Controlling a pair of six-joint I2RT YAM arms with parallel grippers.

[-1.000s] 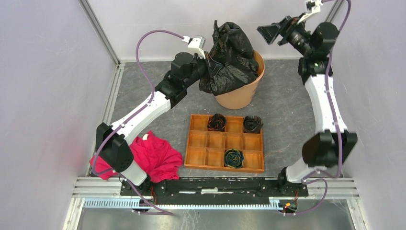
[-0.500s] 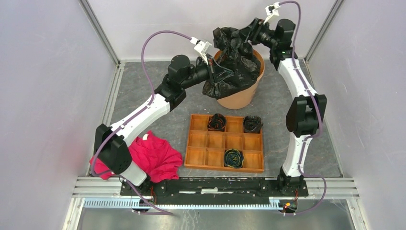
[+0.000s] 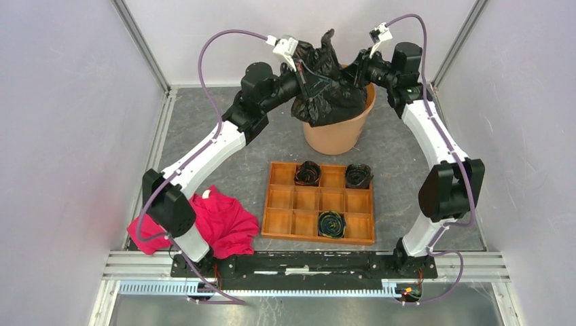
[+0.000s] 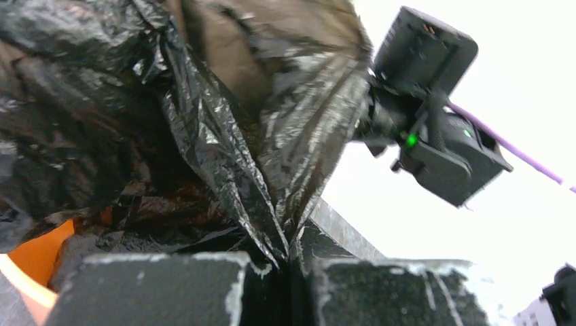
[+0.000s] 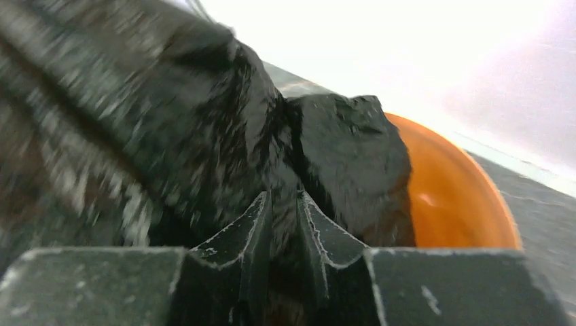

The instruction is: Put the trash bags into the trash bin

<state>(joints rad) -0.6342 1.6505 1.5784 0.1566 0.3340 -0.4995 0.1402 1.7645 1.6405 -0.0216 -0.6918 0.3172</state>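
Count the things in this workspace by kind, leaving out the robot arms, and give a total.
bag: 1
bin: 1
tray: 1
rolls: 3
cloth: 1
Total: 7

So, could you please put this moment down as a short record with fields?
Bin: orange, upright, at the far side of the table
Trash bag: black, bunched over the bin's mouth, some film draped over the rim
Left fingers: shut on a fold of the bag
Right fingers: part open at the bag from the opposite side
Tray: wooden, nearer the arms; three dark rolls in separate compartments
Red cloth: beside the left arm's base
Status: bag not yet fully inside the bin
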